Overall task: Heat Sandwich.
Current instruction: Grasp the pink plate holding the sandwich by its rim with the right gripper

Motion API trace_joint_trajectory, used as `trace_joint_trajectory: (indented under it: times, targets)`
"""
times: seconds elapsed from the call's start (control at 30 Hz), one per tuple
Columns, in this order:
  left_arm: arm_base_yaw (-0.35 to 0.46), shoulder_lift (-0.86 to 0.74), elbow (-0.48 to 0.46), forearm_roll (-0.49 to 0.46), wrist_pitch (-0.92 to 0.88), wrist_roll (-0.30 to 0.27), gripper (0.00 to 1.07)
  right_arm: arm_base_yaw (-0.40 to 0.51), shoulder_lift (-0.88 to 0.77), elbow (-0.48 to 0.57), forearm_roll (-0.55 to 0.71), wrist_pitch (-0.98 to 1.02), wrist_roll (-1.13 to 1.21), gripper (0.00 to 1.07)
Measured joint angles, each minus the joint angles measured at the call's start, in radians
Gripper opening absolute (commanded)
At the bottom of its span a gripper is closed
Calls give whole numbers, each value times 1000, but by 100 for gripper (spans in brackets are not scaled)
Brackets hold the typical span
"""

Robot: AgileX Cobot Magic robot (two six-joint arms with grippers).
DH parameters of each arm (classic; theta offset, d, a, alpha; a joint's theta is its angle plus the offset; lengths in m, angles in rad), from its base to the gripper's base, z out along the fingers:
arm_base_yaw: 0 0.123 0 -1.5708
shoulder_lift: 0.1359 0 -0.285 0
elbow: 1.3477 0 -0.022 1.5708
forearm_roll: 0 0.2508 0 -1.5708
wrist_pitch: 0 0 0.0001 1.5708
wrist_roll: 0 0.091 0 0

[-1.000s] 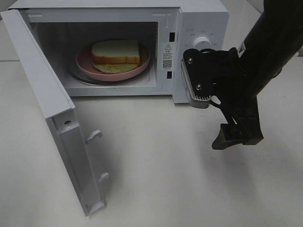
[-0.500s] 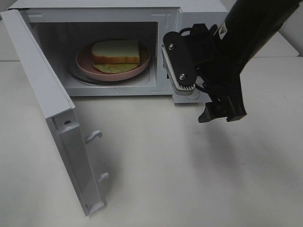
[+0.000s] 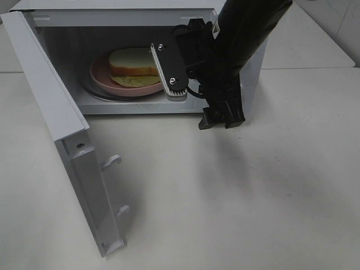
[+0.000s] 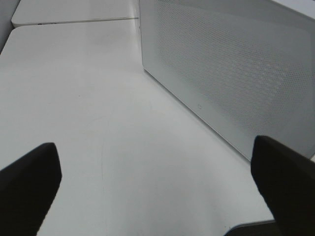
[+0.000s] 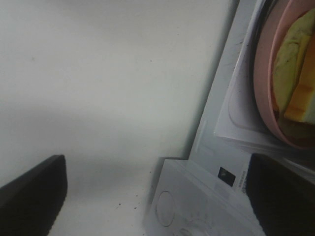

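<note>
Overhead view of my workspace: a white microwave [image 3: 112,16] stood on a pale table [image 3: 264,197] with its door [image 3: 53,112] swung wide open toward the left. Inside, the sandwich [image 3: 136,61], white bread with a tan crust and a yellow-green filling, lay on a round pink plate [image 3: 100,76] in the middle of the oven cavity.

My right gripper [image 3: 191,109] hung in front of the right side of the oven mouth, above the table. Its jaws were spread wide with nothing between them. One ribbed finger pad [image 3: 169,70] overlapped the right edge of the plate as seen from above. I could not tell whether it touched anything. Its wrist camera showed the plate rim, the filling and a round dial [image 5: 166,209] on the front panel.

My left gripper [image 4: 157,191] was outside the overhead view. Its own camera showed both dark fingers set far apart over bare table, empty, near a white panel [image 4: 236,73] covered in fine dots.
</note>
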Motion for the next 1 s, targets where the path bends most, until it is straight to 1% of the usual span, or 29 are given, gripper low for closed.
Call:
trace_joint_trajectory:
  times: [0.53,0.73,0.83,0.97,1.0]
  targets:
    - [0,0,0,0,0,0,104,0,166,-151,0,-73,5,92]
    - [0,0,0,0,0,0,104,0,256,-237,0,-84,8,91]
    - [0,0,0,0,0,0,104,0,281,-261,0,-85,8,91]
    - [0,0,0,0,0,0,104,0,360,-340,0,-90,28,91]
    - [0,0,0,0,0,0,104,0,360,-340,0,-90,28,91]
